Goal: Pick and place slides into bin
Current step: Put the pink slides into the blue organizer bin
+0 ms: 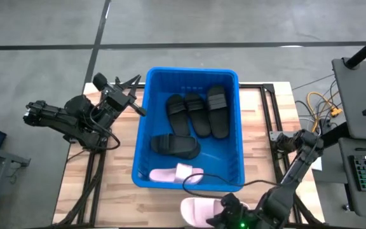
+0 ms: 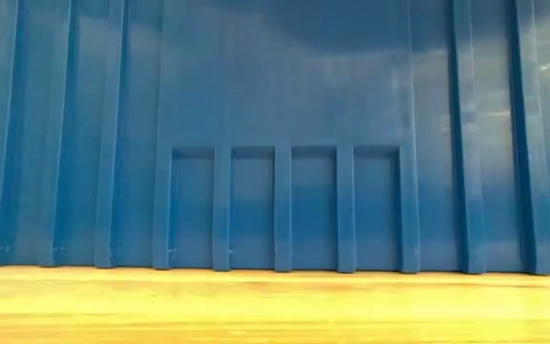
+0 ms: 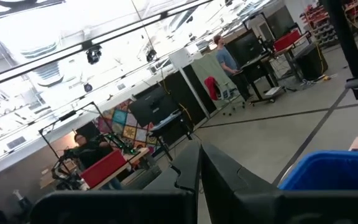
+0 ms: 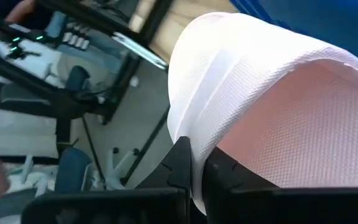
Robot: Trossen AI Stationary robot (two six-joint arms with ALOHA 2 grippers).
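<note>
a pale pink ribbed-strap slide (image 1: 199,211) is held up over the wooden table (image 1: 119,197) just outside the large bright blue plastic bin (image 1: 146,127), its strap pinched in the right gripper (image 4: 194,171). five slides lie inside the bin. the left gripper (image 1: 132,86), jaws closed and empty, waits beside the bin.

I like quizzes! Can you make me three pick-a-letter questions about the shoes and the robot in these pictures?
1. Where is the pink slide that is outside the bin?
A. above the table's near edge, in the right gripper
B. on the floor
C. on top of the left arm

2. How many black slides lie in the bin?
A. two
B. four
C. six

3. What is the right gripper doing?
A. it is wide open
B. it is shut on the pink slide
C. it is holding a black slide

Answers: 1 A, the high view shows it over the wood in that gripper. 2 B, three lie side by side and one lies across. 3 B, the right wrist view shows the fingers pinching the pink strap.
</note>
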